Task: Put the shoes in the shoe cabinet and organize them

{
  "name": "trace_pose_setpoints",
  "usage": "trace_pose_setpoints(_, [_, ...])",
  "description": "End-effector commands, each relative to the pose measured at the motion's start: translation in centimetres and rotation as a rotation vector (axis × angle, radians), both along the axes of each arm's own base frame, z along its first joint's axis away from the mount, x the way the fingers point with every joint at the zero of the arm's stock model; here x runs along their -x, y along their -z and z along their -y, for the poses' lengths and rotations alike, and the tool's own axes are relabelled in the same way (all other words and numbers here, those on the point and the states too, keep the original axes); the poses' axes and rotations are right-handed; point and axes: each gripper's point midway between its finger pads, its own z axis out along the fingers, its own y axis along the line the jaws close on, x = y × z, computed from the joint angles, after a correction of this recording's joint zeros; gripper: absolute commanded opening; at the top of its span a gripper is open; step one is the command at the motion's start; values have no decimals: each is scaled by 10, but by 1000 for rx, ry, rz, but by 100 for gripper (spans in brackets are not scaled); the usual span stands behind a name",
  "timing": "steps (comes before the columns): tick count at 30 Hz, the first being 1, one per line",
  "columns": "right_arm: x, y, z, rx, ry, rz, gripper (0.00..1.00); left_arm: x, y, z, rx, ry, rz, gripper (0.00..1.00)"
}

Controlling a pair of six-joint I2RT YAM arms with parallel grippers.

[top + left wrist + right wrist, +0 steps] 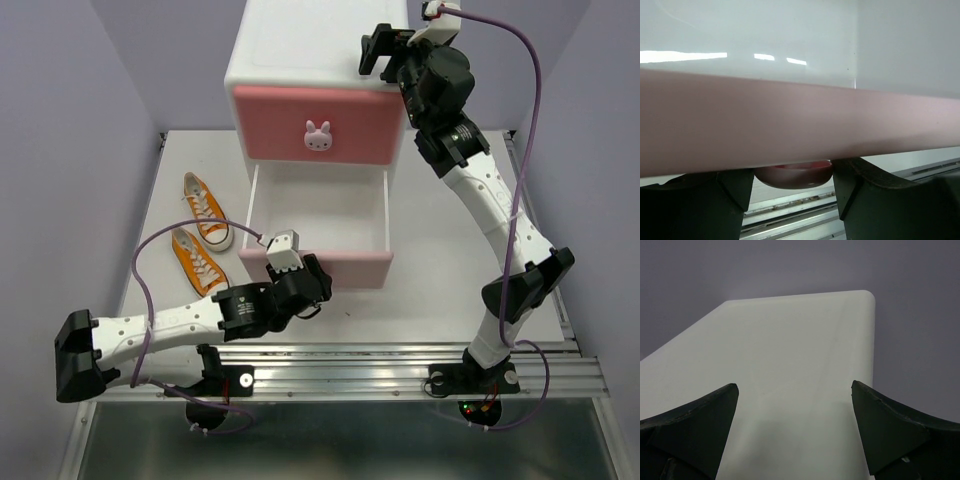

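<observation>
On the pale tabletop (425, 240), toward its far edge, stands the shoe cabinet (300, 45), white and boxy, its front facing the arms. Its darker pink upper drawer front (290, 125) is closed flush and carries a white bunny knob (318, 136). The lower drawer (315, 215) is pulled out towards the near edge, its white inside bare, its paler pink front (350, 268) nearest the arms. The cabinet's feet and back are out of sight.

Left of the open drawer lie the two shoes that show, both orange with white laces. The farther orange sneaker (207, 210) and the nearer orange sneaker (198, 262) are parallel and just beside each other, soles down. Their long axes run from far-left to near-right, toes towards the near edge. The left arm's cable crosses over the farther one, and the nearer one's toe is close to the arm.

The left end effector (793, 180) is at the lower drawer front, partly closed around the lower knob (794, 176), which fills the gap between its fingers; only the knob's underside shows. The right end effector (794, 387) hangs above the cabinet's top right corner, spread wide and holding nothing.
</observation>
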Motion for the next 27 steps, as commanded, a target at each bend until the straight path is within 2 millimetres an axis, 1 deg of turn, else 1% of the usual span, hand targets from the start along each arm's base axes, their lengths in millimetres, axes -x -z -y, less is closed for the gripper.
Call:
trace_pose_setpoints(1, [-8,256,-34,309,-74,-629,100,44,32,-5,-11,46,-165,6])
trace_pose_setpoints(4, [-7,260,-36,306,-84,-637,100,52,37,-6,-19,54,-191,5])
trace_pose_setpoints(5, [-7,262,-36,307,-84,-639,100,55,40,-12,-34,46,-206,4])
trace_pose_setpoints(7, [-7,264,-36,318,-83,-640,100,61,41,-14,-23,37,-228,4])
trace_pose_setpoints(10, [-7,264,-35,324,-86,-635,100,77,40,-6,5,67,-248,4])
trace_pose_setpoints(12, [-7,265,-35,327,-85,-634,100,82,41,-3,4,62,-256,4])
trace_pose_setpoints(17, [-7,266,-32,337,-76,-631,100,104,54,-2,-54,76,-308,4])
trace_pose_setpoints(18, [-6,269,-32,340,-77,-636,100,105,54,-2,-54,74,-309,5])
trace_pose_setpoints(20, [-5,268,-32,338,-77,-633,100,106,52,1,-48,84,-306,9])
trace_pose_setpoints(21, [-4,270,-31,339,-77,-635,100,107,49,2,-40,91,-299,17])
trace_pose_setpoints(22, [-4,270,-31,339,-75,-634,100,107,49,1,-33,82,-302,21])
trace_pose_setpoints(23, [-4,271,-30,339,-74,-634,100,106,48,-1,-31,70,-303,28])
trace_pose_setpoints(24, [-4,270,-31,339,-77,-632,100,106,45,0,-14,68,-304,49])
trace_pose_setpoints(25, [-4,271,-31,342,-77,-633,100,106,43,2,-3,71,-302,58])
trace_pose_setpoints(26, [-5,270,-32,341,-79,-629,100,105,38,3,9,70,-298,77])
trace_pose_setpoints(27, [-5,269,-32,344,-80,-626,100,103,35,3,12,67,-286,83])
